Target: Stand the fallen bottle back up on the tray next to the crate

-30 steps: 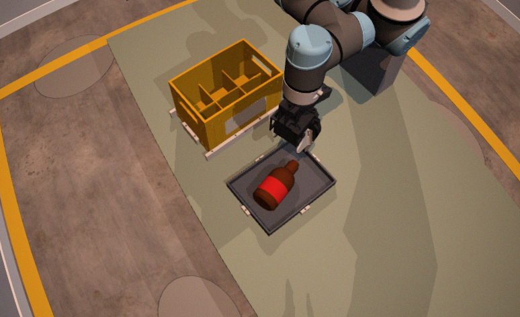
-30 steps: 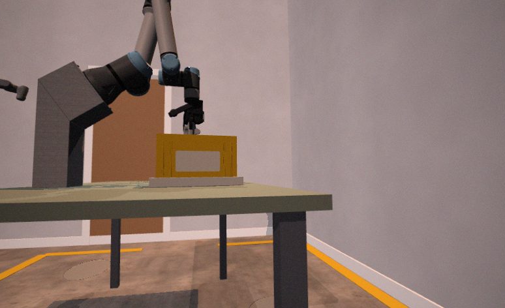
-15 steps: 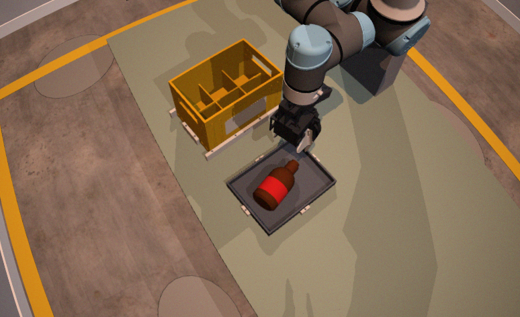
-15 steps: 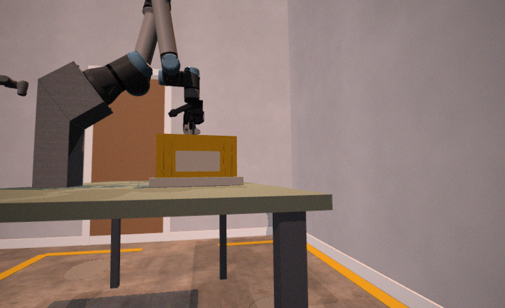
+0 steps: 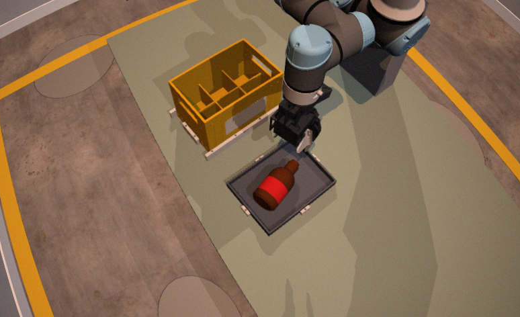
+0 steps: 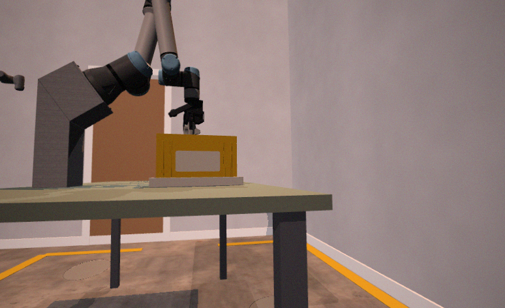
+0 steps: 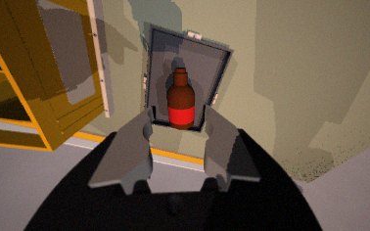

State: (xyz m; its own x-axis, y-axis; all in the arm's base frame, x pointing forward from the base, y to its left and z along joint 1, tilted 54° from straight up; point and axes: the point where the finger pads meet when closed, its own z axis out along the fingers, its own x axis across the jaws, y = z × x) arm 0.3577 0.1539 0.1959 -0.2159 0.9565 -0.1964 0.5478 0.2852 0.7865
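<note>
Closest to my wrist camera, the gripper [image 7: 174,147] has its jaws part-way apart with nothing between them, and I read that gap as set to suit the bottle's body. Through the gap I'm looking straight down the bottle [image 7: 180,100], neck pointing away from me, red label toward me, so the jaws straddle its long axis.

From above, the bottle [image 5: 275,184] lies on its side roughly in the middle of the dark tray [image 5: 325,172], neck toward the corner nearest the gripper [image 5: 298,138], base toward the far side. It hasn't been touched yet; standing it up is all ahead of me. The gripper hangs above the tray's corner, well clear of the bottle, about level with the crate's top rim in the side view.

Just beside the tray sits the yellow crate [image 5: 214,129] on its pale runners, empty compartments facing up. That's my worry: its near wall is close to my descent line, and both crate and tray are loose, so a nudge would shift either. The tray's raised rim may also crowd the fingers when I come in low.

Beyond that, the table [image 5: 412,197] and the arm's pedestal [image 5: 384,84].
</note>
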